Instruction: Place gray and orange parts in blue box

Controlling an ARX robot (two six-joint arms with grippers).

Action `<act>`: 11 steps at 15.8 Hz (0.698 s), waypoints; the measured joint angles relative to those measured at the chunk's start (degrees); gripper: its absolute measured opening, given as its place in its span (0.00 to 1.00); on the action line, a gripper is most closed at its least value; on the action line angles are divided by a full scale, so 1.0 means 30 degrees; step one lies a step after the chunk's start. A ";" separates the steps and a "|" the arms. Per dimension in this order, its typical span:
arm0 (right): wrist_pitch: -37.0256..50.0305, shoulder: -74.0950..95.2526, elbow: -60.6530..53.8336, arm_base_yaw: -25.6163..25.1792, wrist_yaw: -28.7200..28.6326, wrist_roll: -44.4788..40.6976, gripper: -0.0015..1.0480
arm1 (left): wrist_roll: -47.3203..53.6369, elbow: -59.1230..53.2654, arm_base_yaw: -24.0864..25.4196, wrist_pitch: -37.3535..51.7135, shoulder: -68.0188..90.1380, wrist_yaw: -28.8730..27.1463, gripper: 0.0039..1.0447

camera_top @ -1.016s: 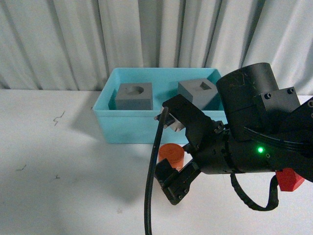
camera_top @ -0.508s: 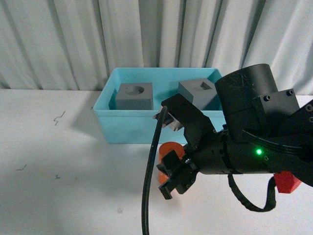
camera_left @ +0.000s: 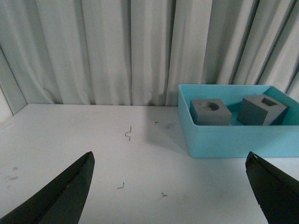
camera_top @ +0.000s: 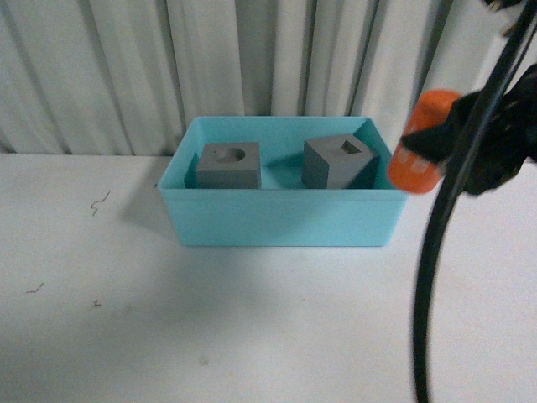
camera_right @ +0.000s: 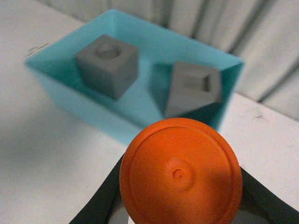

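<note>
The blue box (camera_top: pixel 277 220) stands at the back of the white table with two gray cubes inside: one with a round recess (camera_top: pixel 228 165) on the left, one with a square recess (camera_top: pixel 338 162) on the right. My right gripper (camera_top: pixel 432 151) is raised beside the box's right end, shut on the orange cylinder (camera_top: pixel 422 153). In the right wrist view the orange cylinder (camera_right: pixel 181 178) fills the space between the fingers, with the blue box (camera_right: pixel 84 107) beyond it. My left gripper (camera_left: pixel 170 186) is open over bare table, the blue box (camera_left: pixel 233 140) ahead of it.
A black cable (camera_top: pixel 440 252) hangs down at the right of the front view. Pale curtains (camera_top: pixel 168 67) close off the back of the table. Small dark marks (camera_top: pixel 99 201) dot the tabletop left of the box.
The right gripper has lifted the orange cylinder off the table in front of the box and carried it up and to the right. The cubes have not moved.
</note>
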 joint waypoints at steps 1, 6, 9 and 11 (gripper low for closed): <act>0.0423 0.0452 0.0663 -0.0474 0.0444 0.0226 0.45 | 0.0000 0.0000 0.0000 0.0015 0.0000 -0.0007 0.94; 0.0321 0.4903 0.4335 0.0357 0.0364 0.1537 0.45 | 0.0000 0.0000 0.0000 0.0007 0.0000 -0.0007 0.94; -0.0386 0.7286 0.7431 0.0780 0.0342 0.1931 0.45 | 0.0000 0.0000 0.0000 0.0007 0.0000 -0.0007 0.94; -0.1049 0.9041 1.0105 0.0809 0.0619 0.2069 0.45 | 0.0000 0.0000 0.0000 0.0015 0.0000 0.0000 0.94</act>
